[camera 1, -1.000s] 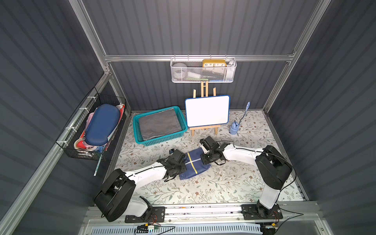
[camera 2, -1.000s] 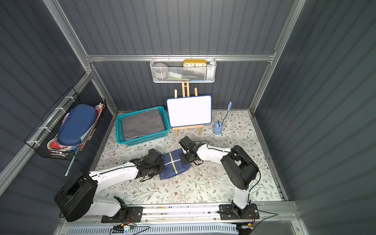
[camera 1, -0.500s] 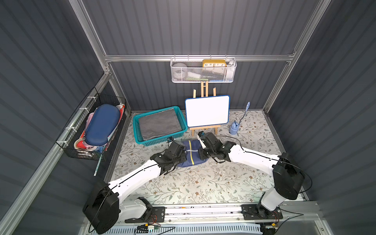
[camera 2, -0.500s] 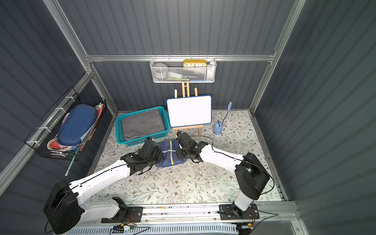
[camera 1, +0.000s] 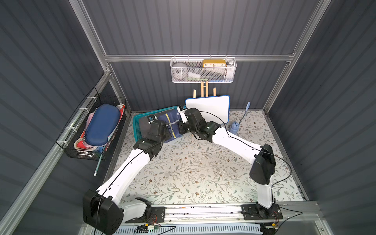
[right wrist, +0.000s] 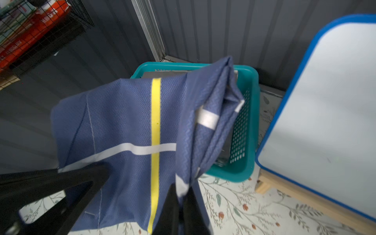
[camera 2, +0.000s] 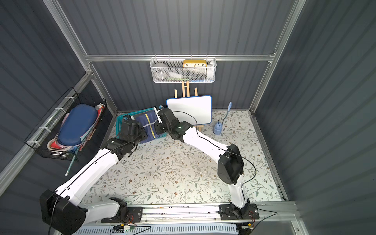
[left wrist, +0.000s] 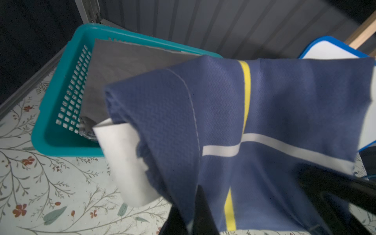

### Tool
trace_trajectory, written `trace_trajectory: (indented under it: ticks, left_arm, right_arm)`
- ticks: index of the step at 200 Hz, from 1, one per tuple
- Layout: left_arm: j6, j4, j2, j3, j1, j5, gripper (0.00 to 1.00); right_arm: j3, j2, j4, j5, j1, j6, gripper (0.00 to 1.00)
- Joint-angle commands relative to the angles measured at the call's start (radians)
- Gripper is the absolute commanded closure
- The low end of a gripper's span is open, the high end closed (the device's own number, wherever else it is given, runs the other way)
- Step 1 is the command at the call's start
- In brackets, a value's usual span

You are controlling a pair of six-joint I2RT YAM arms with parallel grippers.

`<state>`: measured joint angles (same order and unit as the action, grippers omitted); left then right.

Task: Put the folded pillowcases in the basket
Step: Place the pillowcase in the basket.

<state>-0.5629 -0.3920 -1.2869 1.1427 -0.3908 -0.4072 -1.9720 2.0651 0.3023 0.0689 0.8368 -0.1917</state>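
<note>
Folded navy striped pillowcase [camera 1: 165,121]: carried from floral mat [camera 1: 193,166] to above teal basket [camera 1: 136,127] near rim, left gripper [left wrist: 195,207] and right gripper [right wrist: 179,203] clamped on its edges; transport step, next likely advance, lower, release.

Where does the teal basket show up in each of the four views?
In a top view: teal basket left of centre, toward the rear.
In a top view: same spot, partly covered by the pillowcase.
Left wrist: behind the pillowcase, grey cloth inside.
Right wrist: behind the pillowcase, beside the whiteboard.
Shared landmark: the whiteboard.
</note>
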Motion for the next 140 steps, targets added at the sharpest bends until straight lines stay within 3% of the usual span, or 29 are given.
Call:
trace_trajectory:
  ticks: [1,81,140]
  left_arm:
    - [0.086,0.041,-0.061,0.058,0.061,0.014,1.00]
    - [0.069,0.125,-0.254,0.117,0.248,0.105,1.00]
    - [0.054,0.154,-0.356,0.115,0.327,0.163,1.00]
  right_arm:
    - [-0.137,0.107,0.034,-0.012,0.005,0.049,1.00]
    - [-0.594,0.484,0.071,-0.061,-0.005,0.065,1.00]
    - [-0.641,0.584,0.070,-0.062,-0.034,0.024,1.00]
